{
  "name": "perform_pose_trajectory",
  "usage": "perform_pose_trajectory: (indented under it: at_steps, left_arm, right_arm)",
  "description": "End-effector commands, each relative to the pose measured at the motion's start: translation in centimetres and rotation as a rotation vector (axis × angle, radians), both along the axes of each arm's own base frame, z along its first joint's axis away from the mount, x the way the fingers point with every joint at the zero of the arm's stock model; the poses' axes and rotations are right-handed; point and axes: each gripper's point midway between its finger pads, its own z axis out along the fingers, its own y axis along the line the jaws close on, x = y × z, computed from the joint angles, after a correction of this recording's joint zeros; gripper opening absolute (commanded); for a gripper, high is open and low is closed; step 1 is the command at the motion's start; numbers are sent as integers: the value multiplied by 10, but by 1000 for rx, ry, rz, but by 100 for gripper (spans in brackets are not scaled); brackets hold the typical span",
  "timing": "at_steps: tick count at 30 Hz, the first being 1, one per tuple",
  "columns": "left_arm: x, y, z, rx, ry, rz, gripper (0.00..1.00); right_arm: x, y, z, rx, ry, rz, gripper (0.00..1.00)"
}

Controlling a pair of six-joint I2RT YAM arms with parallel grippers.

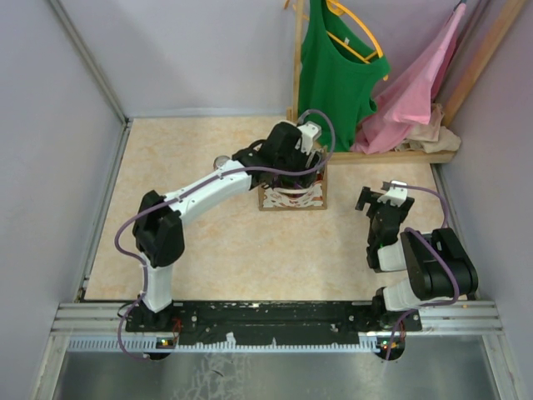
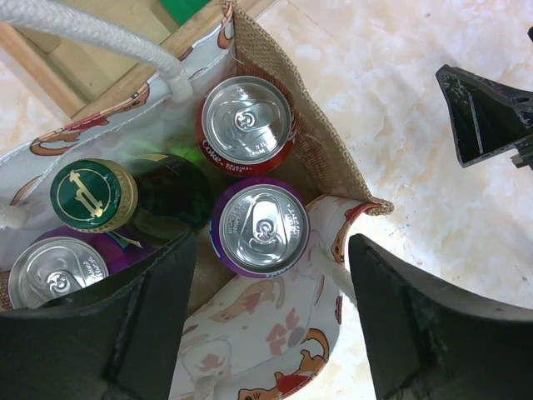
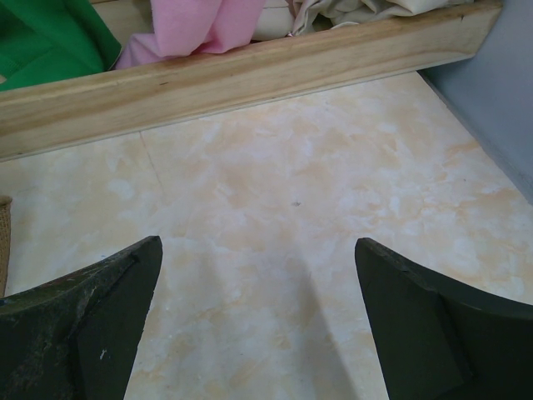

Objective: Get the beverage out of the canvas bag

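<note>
The canvas bag (image 1: pixel 291 198) stands open in the middle of the table, its cream fabric printed in red. In the left wrist view its burlap-lined wall (image 2: pixel 326 146) holds a red Coke can (image 2: pixel 246 121), a purple can (image 2: pixel 260 227), a green bottle with a green cap (image 2: pixel 93 194) and a second purple can (image 2: pixel 54 271). My left gripper (image 1: pixel 305 171) hovers right over the bag's mouth. It is open and empty (image 2: pixel 273 244), with its jaws either side of the near purple can and above it. My right gripper (image 1: pixel 380 197) is open and empty (image 3: pixel 258 246) over bare table to the right of the bag.
A wooden rack (image 1: pixel 391 155) stands behind the bag, with a green top (image 1: pixel 333 67) and a pink cloth (image 1: pixel 416 92) hanging on it. Its base rail (image 3: pixel 250 75) lies ahead of my right gripper. A small round silvery thing (image 1: pixel 221 161) sits left of the bag. Grey walls close both sides.
</note>
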Motion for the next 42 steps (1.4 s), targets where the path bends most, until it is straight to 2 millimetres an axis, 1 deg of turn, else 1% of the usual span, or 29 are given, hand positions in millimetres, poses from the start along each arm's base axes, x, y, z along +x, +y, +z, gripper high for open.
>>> perform_pose_trajectory:
  at_steps: [1, 7, 14, 16, 20, 24, 27, 32, 35, 37, 39, 42]
  left_arm:
    - [2, -6, -4, 3, 8, 17, 82]
    - [6, -5, -19, 19, 20, 47, 86]
    - [14, -8, -23, -22, 25, 111, 88]
    - [12, -10, -19, -52, 28, 115, 88]
    - [7, -11, 0, -127, 11, 108, 88]
    - [6, -6, 21, -176, -18, 127, 87]
    - [8, -3, 24, -186, -18, 164, 84]
    - [6, -6, 30, -243, 0, 183, 82]
    - [12, -4, 33, -245, -16, 209, 82]
    - [17, -2, 29, -217, -23, 233, 82]
    - [23, -1, 20, -187, -24, 258, 82]
    - [26, 0, 7, -157, -9, 281, 82]
  right_arm:
    - [8, -1, 20, 5, -72, -4, 99]
    - [8, -1, 21, 5, -73, -5, 99]
    - [8, -1, 21, 4, -74, -5, 99]
    - [8, -1, 21, 5, -73, -6, 99]
    - [8, -1, 20, 5, -73, -5, 99]
    - [8, -2, 21, 5, -74, -7, 99]
    - [8, -1, 21, 5, -73, -5, 99]
    - [8, -1, 21, 5, -73, -5, 99]
    - [8, -1, 21, 4, -75, -5, 99]
    - [8, -1, 21, 5, -75, -5, 99]
    - [8, -1, 21, 4, -75, -5, 99]
    - [8, -1, 21, 5, -73, -5, 99]
